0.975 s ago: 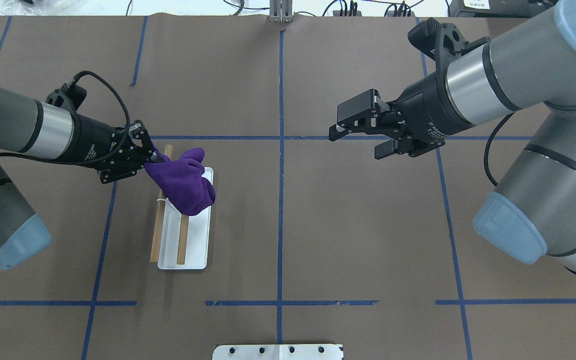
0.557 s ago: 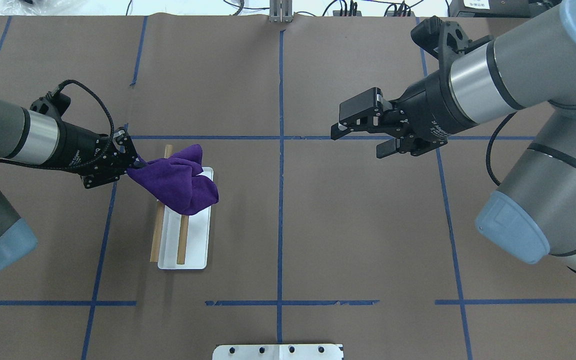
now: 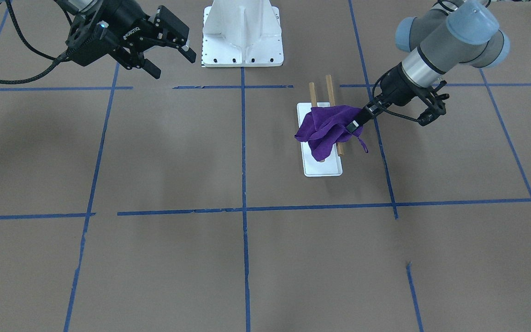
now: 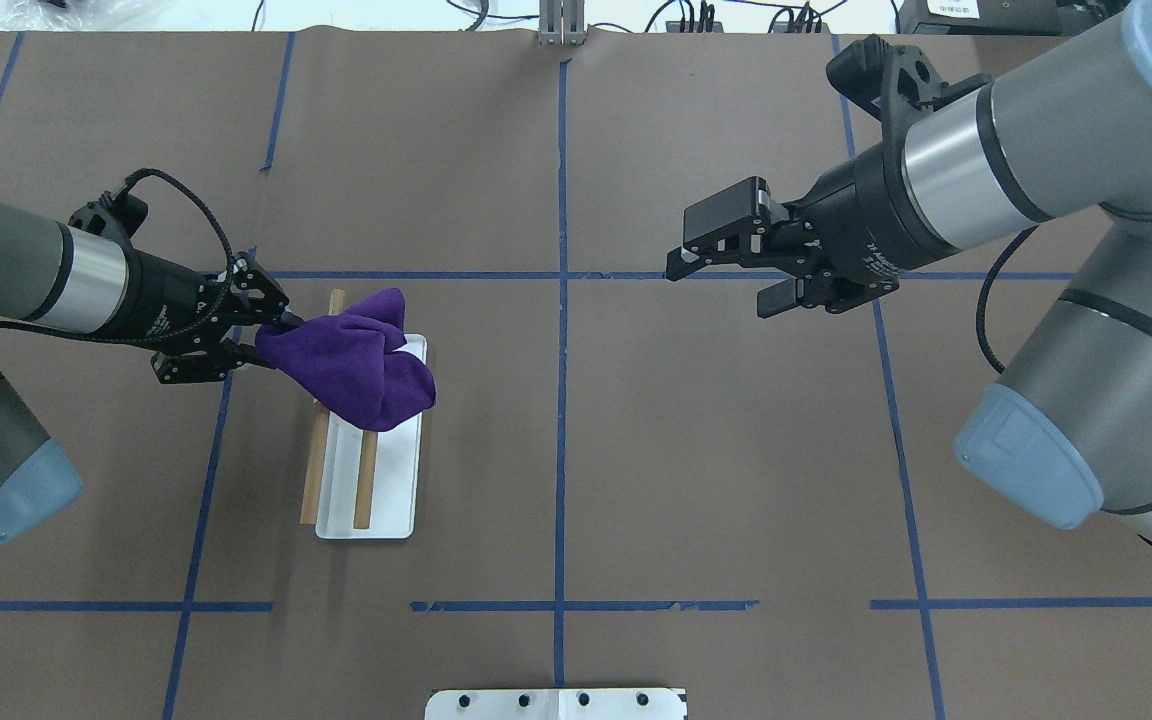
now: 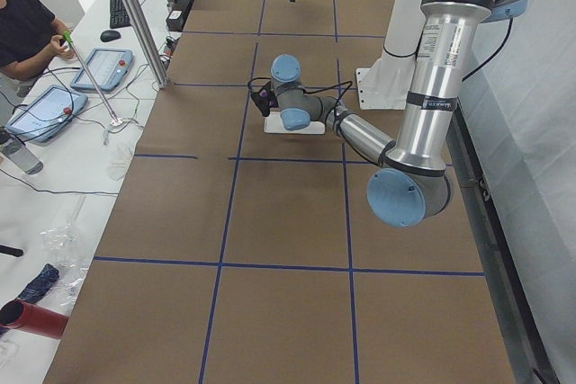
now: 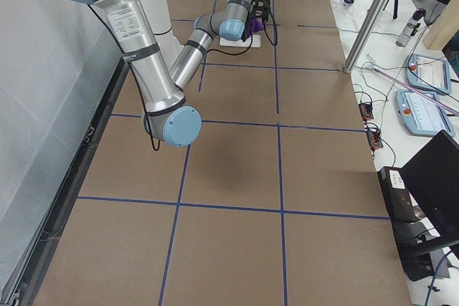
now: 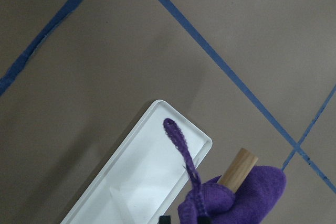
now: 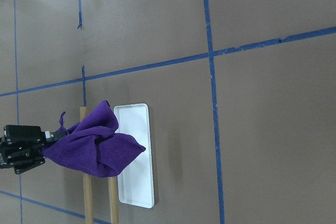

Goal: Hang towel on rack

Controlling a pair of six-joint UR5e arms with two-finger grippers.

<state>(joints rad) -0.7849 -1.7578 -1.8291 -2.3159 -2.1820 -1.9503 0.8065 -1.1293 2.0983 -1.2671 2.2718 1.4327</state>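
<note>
Left gripper (image 4: 283,323): jaws releasing one corner of the purple towel (image 4: 361,365).
Towel: bunched just beyond those jaws, draped over both dowels of the rack (image 4: 364,490).
Rack base: shallow white tray; its end away from the jaws shows uncovered.
Right gripper (image 4: 721,287): jaws spread, well apart from the towel.
Table (image 4: 696,480): brown, blue-taped, spanning between both grippers.

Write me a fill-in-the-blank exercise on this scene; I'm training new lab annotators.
The towel draped on the rack is ____ in colour.
The rack has ____ wooden rods.
The left end effector is ____ on the towel.
The right end effector hovers with its jaws ____.
Missing words: purple, two, loosening, open.
</note>
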